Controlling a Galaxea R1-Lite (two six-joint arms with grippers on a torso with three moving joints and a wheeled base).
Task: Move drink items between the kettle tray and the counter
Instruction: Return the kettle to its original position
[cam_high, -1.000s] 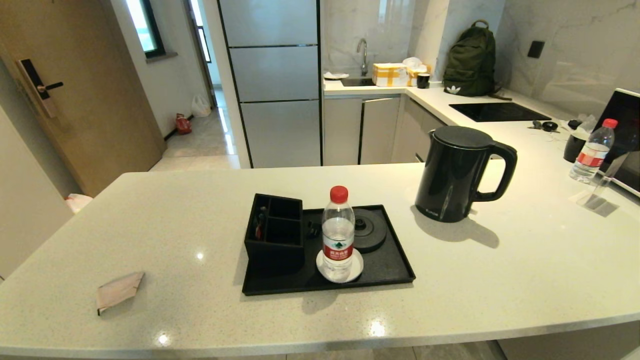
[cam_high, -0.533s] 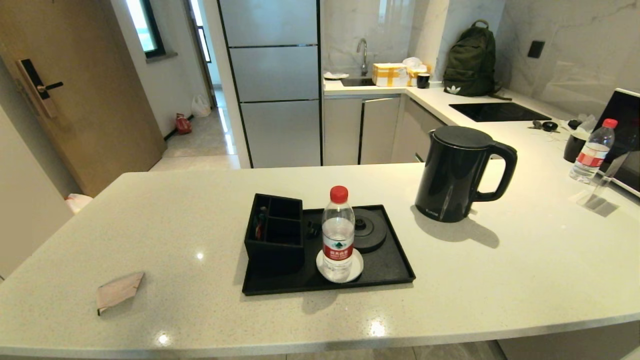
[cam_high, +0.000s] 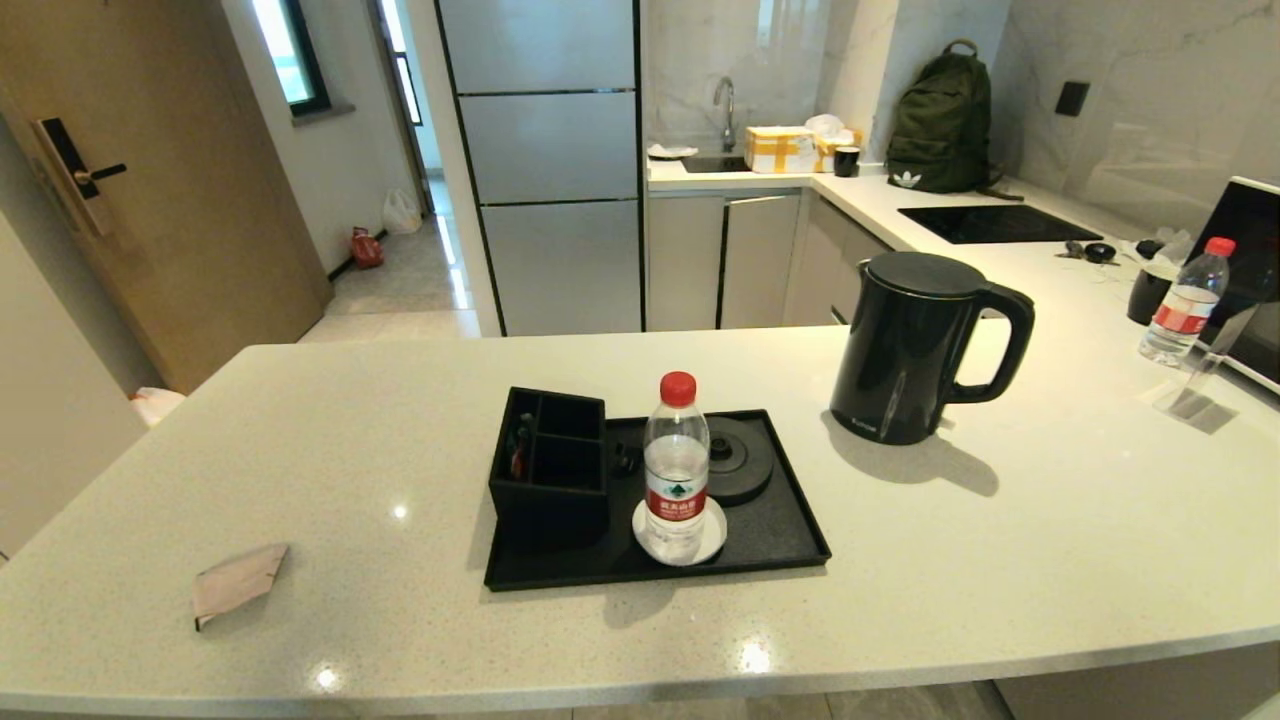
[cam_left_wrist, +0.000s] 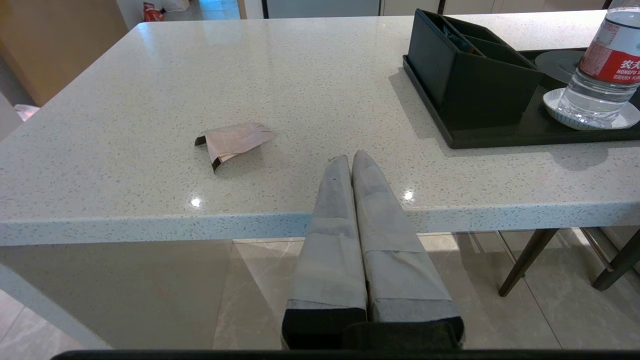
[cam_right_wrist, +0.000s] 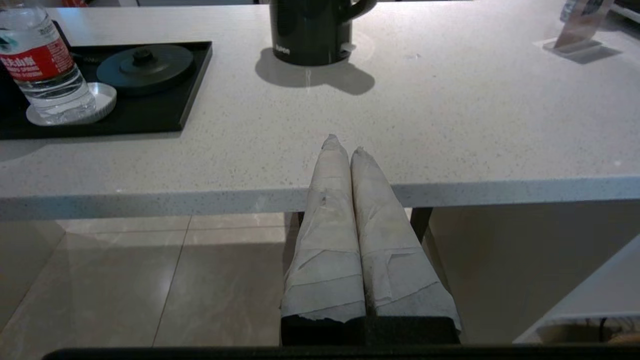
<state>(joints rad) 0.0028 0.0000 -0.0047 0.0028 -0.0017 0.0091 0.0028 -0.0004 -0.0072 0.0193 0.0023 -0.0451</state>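
Tall matte black electric kettle stands on the pale speckled stone counter, right of the shallow black rectangular tray; pinkish-beige paper sachet lies far left. Left gripper and right gripper sit above the counter's near edge, fingers pressed together, empty

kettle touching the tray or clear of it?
Apart. In the head view, a strip of bare counter separates the kettle from the tray rim; the right wrist view shows the same gap.
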